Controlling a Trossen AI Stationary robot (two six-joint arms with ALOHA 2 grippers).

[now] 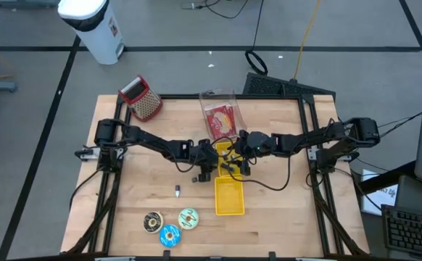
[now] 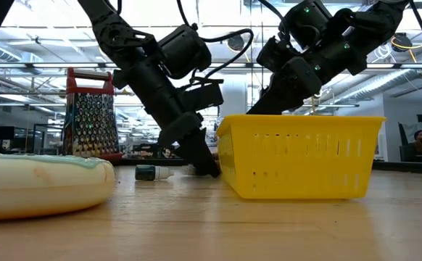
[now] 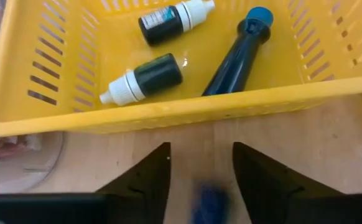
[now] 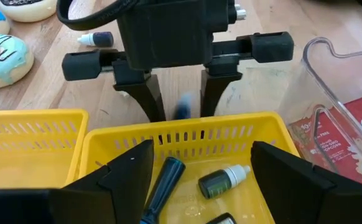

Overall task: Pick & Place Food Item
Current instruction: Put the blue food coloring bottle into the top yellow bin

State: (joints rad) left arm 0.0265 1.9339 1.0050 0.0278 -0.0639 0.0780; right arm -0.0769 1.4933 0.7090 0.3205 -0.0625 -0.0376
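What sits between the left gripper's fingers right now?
A small blurred blue item lies on the wood between the left gripper fingers, just outside the yellow basket; the left wrist view shows it.

Three donuts (image 1: 170,226), two yellow baskets (image 1: 229,197), one grater (image 1: 143,98).

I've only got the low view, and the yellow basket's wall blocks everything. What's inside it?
Observer: Two small white-capped bottles and a long dark tube with a blue cap lie in the yellow basket.
Operator: What's the left gripper going for?
Observer: The left gripper is low at the table just outside the basket wall, with its fingers either side of a small blue item and a gap showing.
Operator: And the right?
Observer: The right gripper hangs above the basket, fingers partly open.
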